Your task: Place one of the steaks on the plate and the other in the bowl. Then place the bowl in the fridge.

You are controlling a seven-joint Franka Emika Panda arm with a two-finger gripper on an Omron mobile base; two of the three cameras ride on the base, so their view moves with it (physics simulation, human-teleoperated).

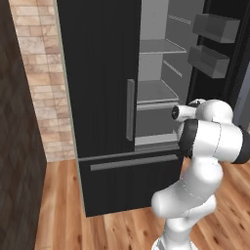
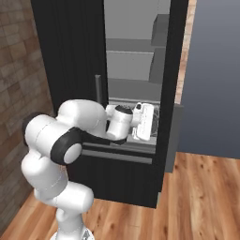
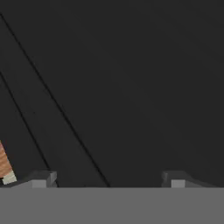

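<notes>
While the arm point(image 1: 205, 146) reaches forward from the base, its end effector point(image 3: 109, 179) stands with its two fingertips point(image 3: 43, 178) far apart and nothing between them, so it is open and empty. Seen from the hand, the tips face a flat dark surface crossed by thin slanting lines, with a small patch of wood floor point(image 3: 3, 164) at the lower left edge. From the right base camera, the white hand point(image 2: 145, 121) sits at the open front of the fridge point(image 2: 70, 56), low in the grey interior, just above the lowest shelf point(image 2: 126, 140) and close to the black door edge point(image 2: 171, 93) on the right. From the left base camera the fridge's left door is closed, with a grey vertical handle point(image 1: 130, 110) on it, and the right side stands open, showing grey shelves point(image 1: 156, 90) inside and grey bins point(image 1: 210, 44) on the swung-out door. A bottom drawer point(image 1: 132, 188) with a long grey bar sits shut beneath. Wood floor point(image 1: 63, 205) runs in front, and a brick wall point(image 1: 41, 78) stands to the fridge's left. Whether the bowl rests on any shelf cannot be told from these pictures; the arm hides much of the lower interior.
</notes>
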